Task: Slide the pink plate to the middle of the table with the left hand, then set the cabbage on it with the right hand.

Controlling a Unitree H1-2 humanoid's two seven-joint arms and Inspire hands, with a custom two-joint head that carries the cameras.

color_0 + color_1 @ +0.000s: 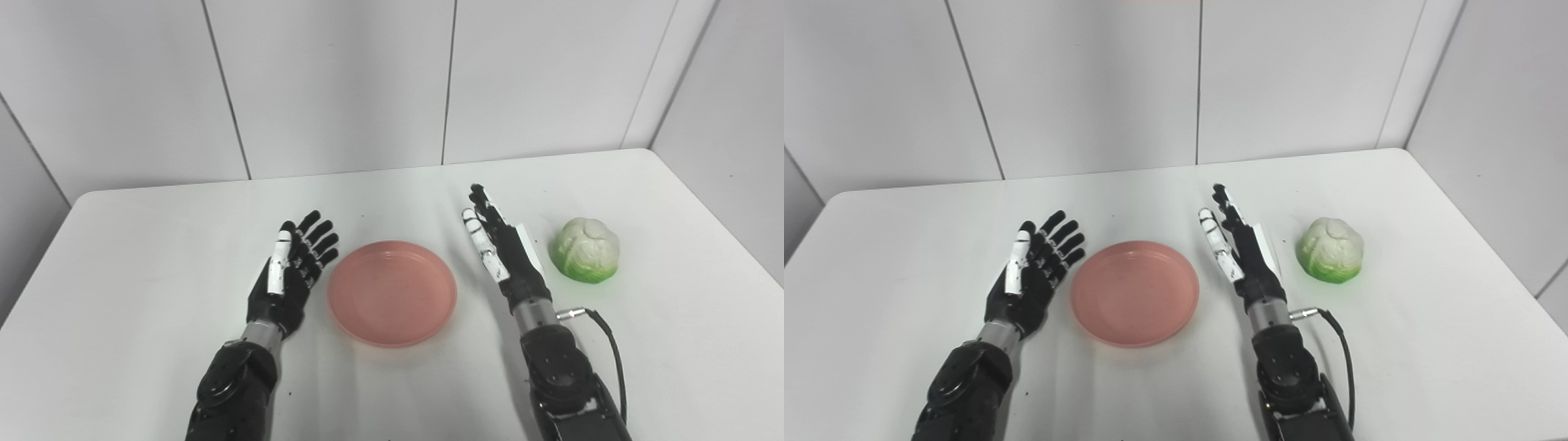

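The pink plate [392, 293] lies flat and empty on the white table [153, 233], between my two hands. My left hand [293, 266] is open, fingers spread, just left of the plate's rim and not touching it. My right hand [499, 248] is open, fingers straight and pointing away, a short way right of the plate. The cabbage [585, 250], pale with a green base, sits on the table right of the right hand, apart from it. The same scene shows in the right eye view, with the plate [1134, 291] and the cabbage [1330, 250].
A black cable [606, 343] loops from the right wrist over the table. White wall panels [343, 79] stand behind the table's far edge, and a wall [735, 122] runs along its right side.
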